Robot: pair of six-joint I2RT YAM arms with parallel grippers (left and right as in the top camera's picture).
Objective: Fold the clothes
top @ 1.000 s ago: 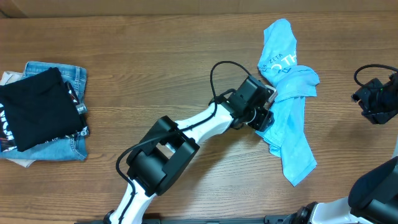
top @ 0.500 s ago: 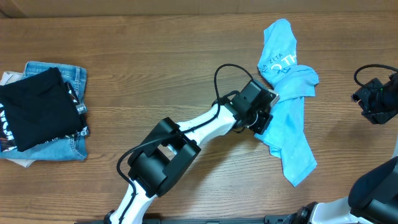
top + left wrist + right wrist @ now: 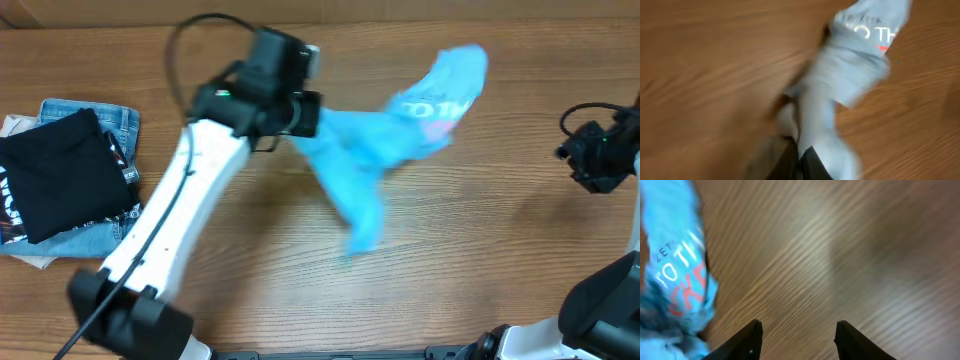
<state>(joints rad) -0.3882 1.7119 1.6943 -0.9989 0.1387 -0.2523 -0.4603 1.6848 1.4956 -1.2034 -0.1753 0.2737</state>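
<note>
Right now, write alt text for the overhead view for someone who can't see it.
The left end effector grips a blurred sky-blue T-shirt over the wooden table. The right end effector is open at right; a black garment lies on jeans at left.

You are looking down on a brown wood-grain table (image 3: 480,250) that fills the overhead view, its grain running left to right. Light falls evenly, casting only soft shadows.

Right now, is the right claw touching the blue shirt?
Apart. The overhead view shows a stretch of bare table between the right claw and the blue shirt.
</note>
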